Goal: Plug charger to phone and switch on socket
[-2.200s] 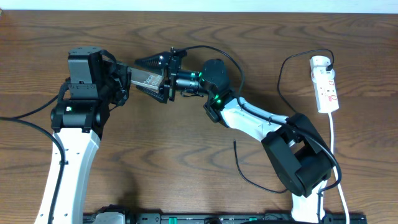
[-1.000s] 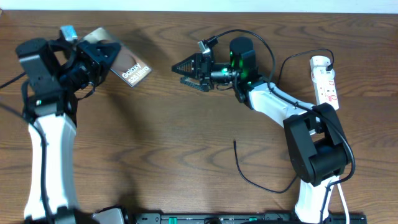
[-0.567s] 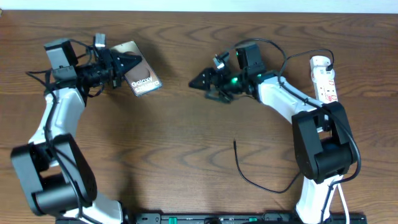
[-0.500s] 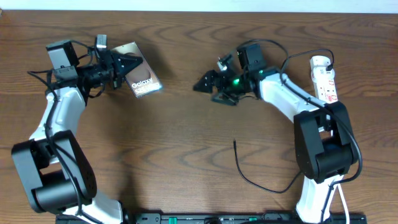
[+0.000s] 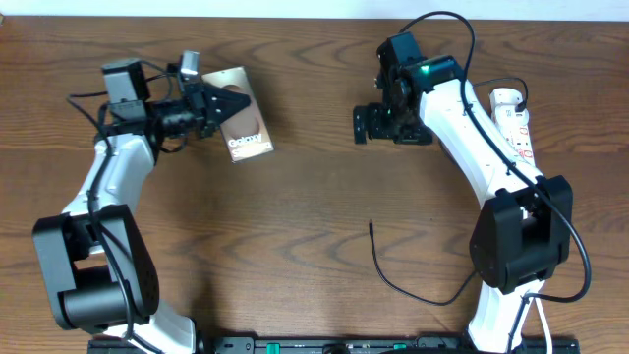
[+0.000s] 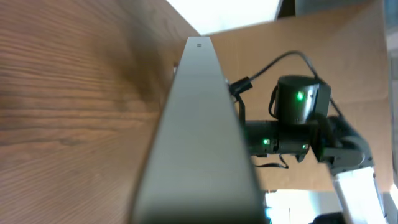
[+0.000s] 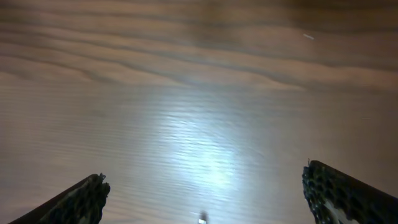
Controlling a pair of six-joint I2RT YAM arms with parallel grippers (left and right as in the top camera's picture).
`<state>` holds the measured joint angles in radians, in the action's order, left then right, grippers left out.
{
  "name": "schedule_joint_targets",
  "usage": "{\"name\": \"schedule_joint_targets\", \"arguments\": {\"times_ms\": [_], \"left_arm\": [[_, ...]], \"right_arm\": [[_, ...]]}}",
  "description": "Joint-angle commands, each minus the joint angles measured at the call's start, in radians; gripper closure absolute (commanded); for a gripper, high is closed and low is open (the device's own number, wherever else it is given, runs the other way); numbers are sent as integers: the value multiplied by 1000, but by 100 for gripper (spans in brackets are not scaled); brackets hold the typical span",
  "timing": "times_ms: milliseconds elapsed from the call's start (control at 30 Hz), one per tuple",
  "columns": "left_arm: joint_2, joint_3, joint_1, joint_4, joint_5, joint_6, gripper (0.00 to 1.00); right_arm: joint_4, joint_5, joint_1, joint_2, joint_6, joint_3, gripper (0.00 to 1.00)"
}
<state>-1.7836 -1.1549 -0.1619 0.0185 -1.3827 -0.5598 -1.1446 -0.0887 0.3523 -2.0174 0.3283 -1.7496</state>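
Observation:
The phone [image 5: 246, 126], bronze-brown with white "Galaxy S25" lettering, is at the upper left, and my left gripper [image 5: 218, 103] is shut on its near end. In the left wrist view the phone [image 6: 199, 137] shows edge-on and fills the middle, hiding the fingers. My right gripper [image 5: 391, 126] hangs open over bare wood, right of the phone and apart from it; its fingertips [image 7: 84, 198] stand wide with nothing between them. The charger [image 5: 398, 287], a thin black cable, lies at lower centre with its tip [image 5: 371, 225] free on the table. The white socket [image 5: 514, 123] lies at the far right.
The socket's white cord [image 5: 536, 295] runs down the right side past the right arm's base [image 5: 511, 256]. The black cable loops up to the socket's top end [image 5: 519, 93]. The left arm's base [image 5: 212, 349] stands at lower left.
My left gripper has carried the phone rightward and a little lower. The right gripper has drawn back to the right and turned to point down at the table, still open.

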Motion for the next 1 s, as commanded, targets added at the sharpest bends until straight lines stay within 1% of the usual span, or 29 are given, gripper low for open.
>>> {"name": "schedule_joint_targets", "arguments": {"times_ms": [0,100,267,400,600,733,900,967], "left_arm": [[-29,-18,25,-5,-42,56,93],[-45,-18,37,-5,-42,70,93],[-91,-18,39,-5,-44,82,93],[-130,-18,39,-6,-69,121,93],[-173,-18,39,-5,-69,122,93],[-176,-18,39,-6,-68,122,93],[-176,-18,39,-6,-63,122,93],[-176,-18,39,-5,-39,122,93]], "right_arm": [[-34,106,9,20,-47,-11,1],[-63,88,13,20,-80,-11,1],[-107,1,20,20,-131,-3,1],[-140,-76,29,20,-175,3,1],[-133,-90,85,20,-179,69,1],[-80,-86,115,20,-135,150,1],[18,-75,123,21,-45,274,1],[47,-75,123,22,-21,312,1]]}}
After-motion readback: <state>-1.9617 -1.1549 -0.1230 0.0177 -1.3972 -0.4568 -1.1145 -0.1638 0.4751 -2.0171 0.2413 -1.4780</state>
